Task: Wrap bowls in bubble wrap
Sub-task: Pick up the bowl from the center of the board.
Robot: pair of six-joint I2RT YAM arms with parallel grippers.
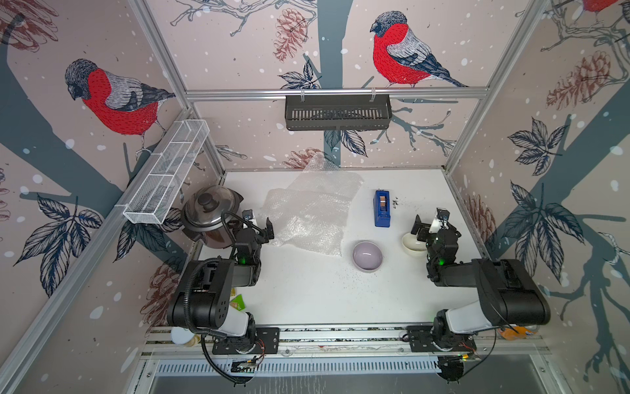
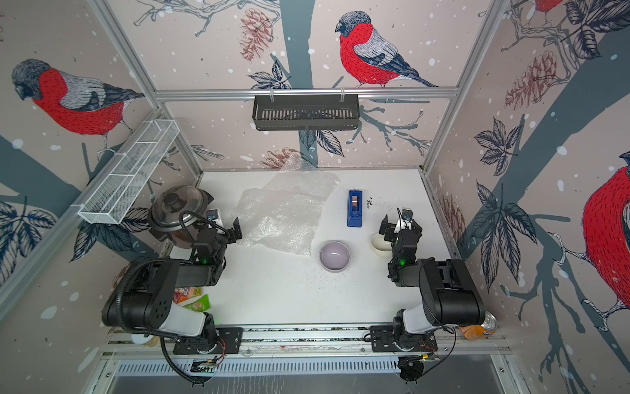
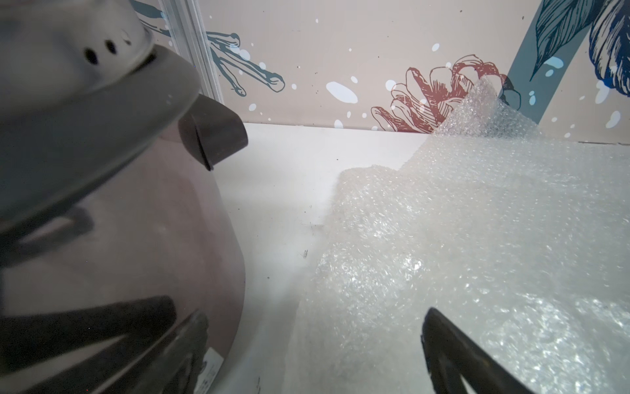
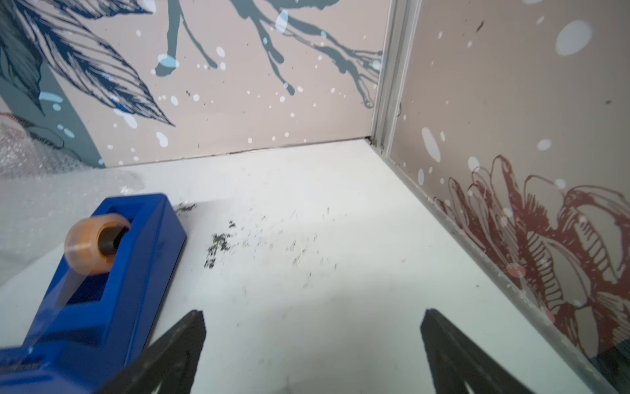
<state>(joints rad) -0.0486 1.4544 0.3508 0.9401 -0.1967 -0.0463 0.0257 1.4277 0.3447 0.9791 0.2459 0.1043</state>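
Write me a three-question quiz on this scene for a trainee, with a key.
1. True or false: the lilac bowl already sits on the bubble wrap.
2. What stands between the bubble wrap and the right end effector? A. a steel cooker. B. a blue tape dispenser. C. a wire basket.
3. Short answer: which arm's end effector hangs by the cream bowl, and is it open or shut?

Key:
1. False. The bowl stands just off the sheet's near edge.
2. B.
3. The right arm's, and it is open with nothing between its fingers.
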